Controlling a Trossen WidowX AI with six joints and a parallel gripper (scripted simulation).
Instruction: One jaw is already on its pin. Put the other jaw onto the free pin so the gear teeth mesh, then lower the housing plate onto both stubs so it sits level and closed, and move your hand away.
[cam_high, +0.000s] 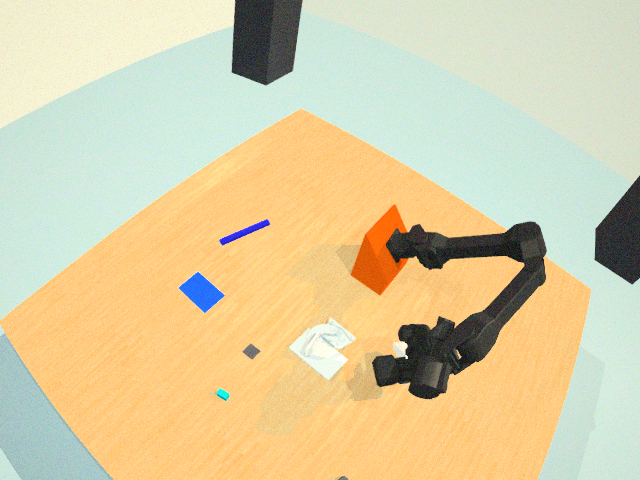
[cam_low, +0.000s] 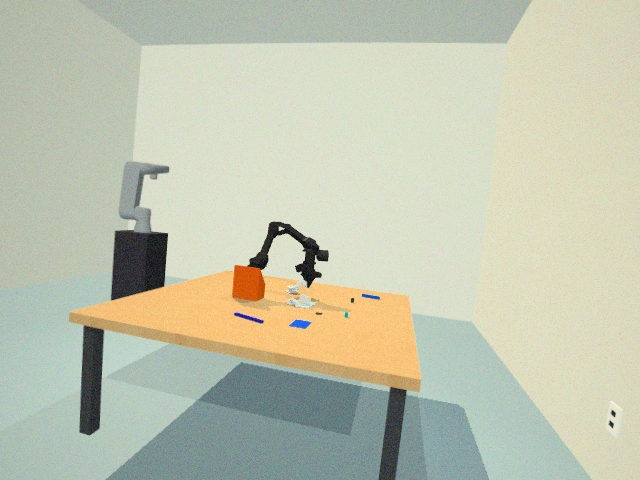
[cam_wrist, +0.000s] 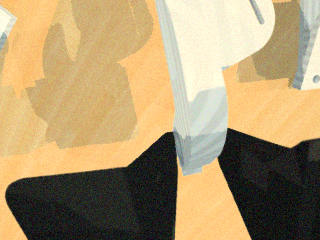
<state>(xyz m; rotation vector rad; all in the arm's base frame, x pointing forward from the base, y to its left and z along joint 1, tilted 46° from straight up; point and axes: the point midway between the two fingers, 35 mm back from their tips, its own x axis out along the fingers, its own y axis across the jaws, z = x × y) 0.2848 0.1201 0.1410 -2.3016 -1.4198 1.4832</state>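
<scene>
My gripper is shut on the narrow end of the white free jaw, holding it above the table. The jaw reaches away from the fingers, past the top of the wrist view. The white base sits on the table, left of the gripper in the top view, with the other jaw on it. A white corner of it shows at the wrist view's upper left. A white part with a hole, probably the housing plate, shows at the wrist view's right edge. The pins and teeth are too small to tell.
An orange block stands near the arm's base. A dark blue bar, a blue square, a small dark square and a cyan block lie beyond the base.
</scene>
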